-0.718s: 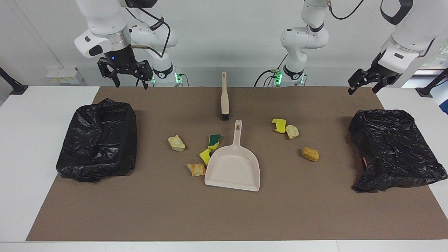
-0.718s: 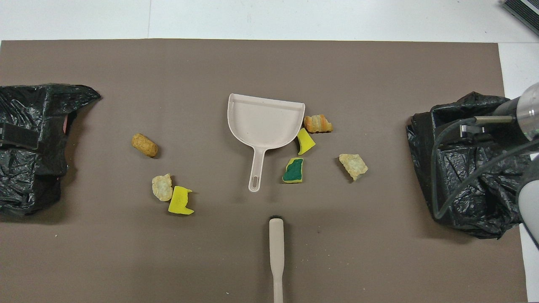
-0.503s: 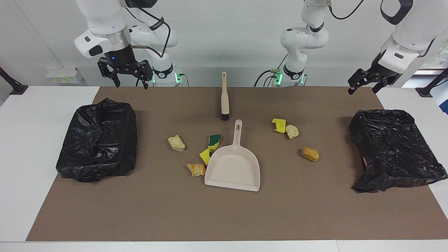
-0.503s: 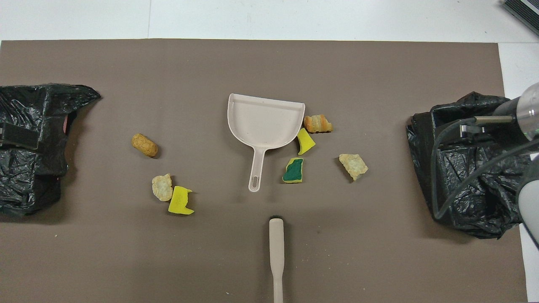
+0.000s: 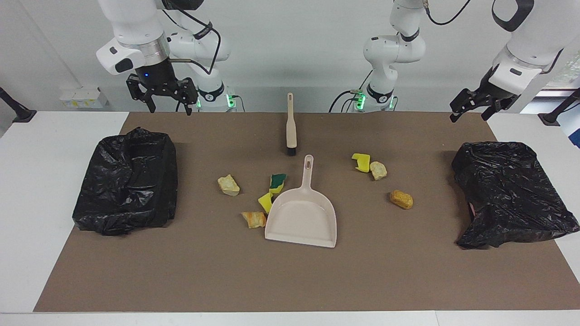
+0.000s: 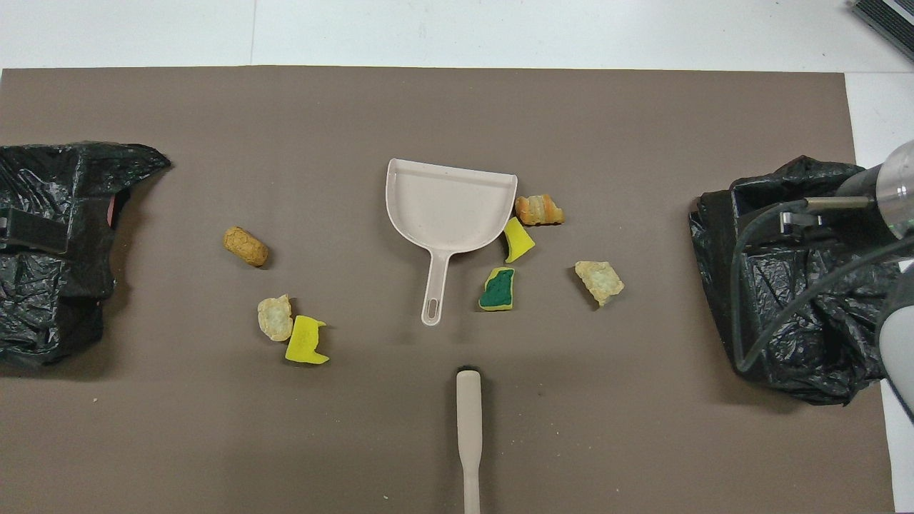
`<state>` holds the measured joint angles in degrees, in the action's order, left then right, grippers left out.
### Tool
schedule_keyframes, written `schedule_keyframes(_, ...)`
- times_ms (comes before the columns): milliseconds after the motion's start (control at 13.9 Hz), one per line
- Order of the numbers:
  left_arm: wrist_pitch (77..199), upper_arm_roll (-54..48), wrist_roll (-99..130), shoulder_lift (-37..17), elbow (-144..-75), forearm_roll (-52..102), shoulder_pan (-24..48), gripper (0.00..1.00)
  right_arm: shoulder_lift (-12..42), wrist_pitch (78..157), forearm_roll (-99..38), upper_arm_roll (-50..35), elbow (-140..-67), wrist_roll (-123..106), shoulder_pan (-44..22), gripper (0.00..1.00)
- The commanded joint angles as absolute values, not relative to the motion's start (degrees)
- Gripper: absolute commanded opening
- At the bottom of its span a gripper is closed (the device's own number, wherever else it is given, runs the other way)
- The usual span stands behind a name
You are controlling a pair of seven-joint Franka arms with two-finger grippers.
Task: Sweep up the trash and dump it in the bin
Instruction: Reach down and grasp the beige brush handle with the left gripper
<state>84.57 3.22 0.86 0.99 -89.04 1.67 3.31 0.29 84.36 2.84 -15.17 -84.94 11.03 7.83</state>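
Several scraps of trash lie mid-mat: a yellow sponge piece [image 5: 361, 162] [image 6: 305, 340] touching a pale bread chunk [image 5: 378, 170], a golden-brown chunk [image 5: 401, 199] [image 6: 245, 246], a green-backed sponge [image 5: 277, 182] [image 6: 497, 289], and more around the beige dustpan [image 5: 302, 217] [image 6: 446, 207]. The beige hand brush [image 5: 291, 127] [image 6: 469, 428] lies nearer the robots, bristles toward the pan handle. A black-bagged bin stands at each end of the mat [image 5: 129, 181] [image 5: 507, 194]. My right gripper [image 5: 170, 108] hangs open and empty above the mat's edge by its bin. My left gripper [image 5: 469, 117] hangs open and empty by the other bin.
A brown mat [image 5: 290, 280] covers most of the white table. A yellow sponge piece [image 5: 265, 201] and a bread chunk [image 5: 254, 219] sit against the dustpan's side toward the right arm's end. Another chunk [image 5: 228, 185] lies alone. The right arm's wrist and cable [image 6: 821, 214] overlap its bin from above.
The left gripper has shifted very slightly above its bin. The trash, dustpan, brush and right gripper have not moved.
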Motion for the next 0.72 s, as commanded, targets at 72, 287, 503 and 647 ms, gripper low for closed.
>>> schedule_keyframes(72,81.75,0.62,0.53,3.16,-90.09,0.88,4.22,1.0,-0.44,84.2,2.02,-15.38,-85.25,9.32,8.61,1.0)
schedule_keyframes(287,83.74,-0.79,0.53,8.33,-97.79,0.97,7.54,1.0,-0.53,83.76,2.02,-15.29,-85.34,9.32,8.79,1.0)
schedule_keyframes(503,90.85,-0.79,1.49,14.92,-110.87,0.97,14.57,1.0,-0.53,83.85,2.02,-15.29,-85.34,9.32,8.96,1.0)
schedule_keyframes(647,97.35,-0.79,1.93,18.35,-119.67,1.05,19.05,1.0,-0.53,83.85,2.02,-15.29,-85.43,9.32,8.96,1.0)
